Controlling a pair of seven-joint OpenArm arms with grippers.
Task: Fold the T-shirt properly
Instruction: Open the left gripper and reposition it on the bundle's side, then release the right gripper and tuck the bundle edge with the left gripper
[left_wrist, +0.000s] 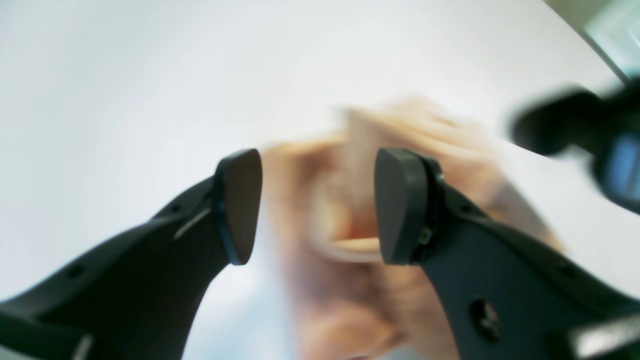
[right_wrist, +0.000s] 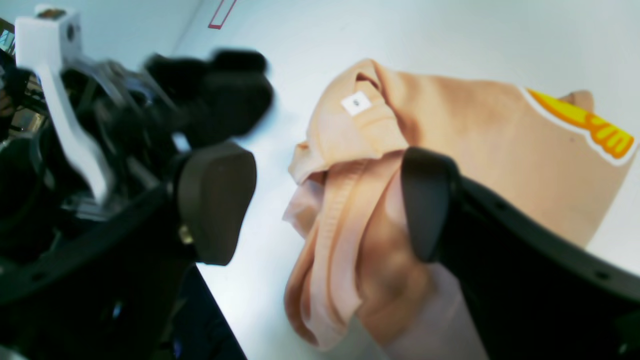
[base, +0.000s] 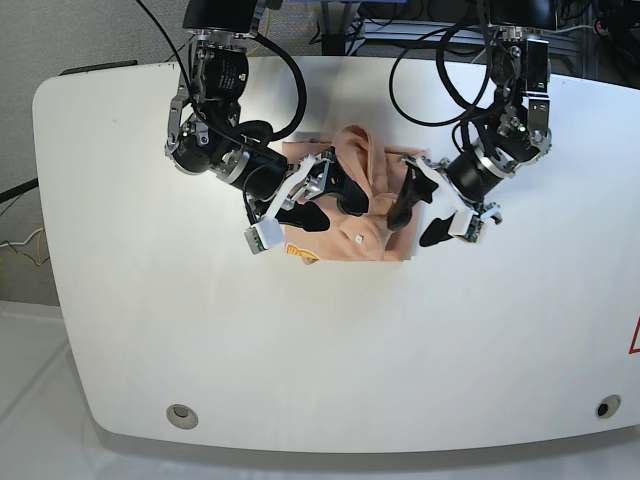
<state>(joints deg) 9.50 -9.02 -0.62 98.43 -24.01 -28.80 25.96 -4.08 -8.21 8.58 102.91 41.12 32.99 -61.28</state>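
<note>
The T-shirt (base: 362, 205) is a peach bundle, crumpled and partly folded on the white table between my two grippers. In the right wrist view the T-shirt (right_wrist: 475, 145) shows an orange print (right_wrist: 595, 127) and a small white label (right_wrist: 356, 103). My right gripper (right_wrist: 320, 205) hangs open high above its bunched folds, with no cloth pinched between the pads. My left gripper (left_wrist: 320, 205) is open too, and the T-shirt (left_wrist: 430, 135) is a blur below it. In the base view the right gripper (base: 322, 203) is at the cloth's left side and the left gripper (base: 422, 215) at its right side.
The white table (base: 300, 340) stretches wide toward the front. Black cables (base: 440, 90) loop behind both arms at the back edge. A red mark (base: 634, 340) sits at the table's right edge. The right arm's dark body (left_wrist: 575, 125) shows blurred close to my left gripper.
</note>
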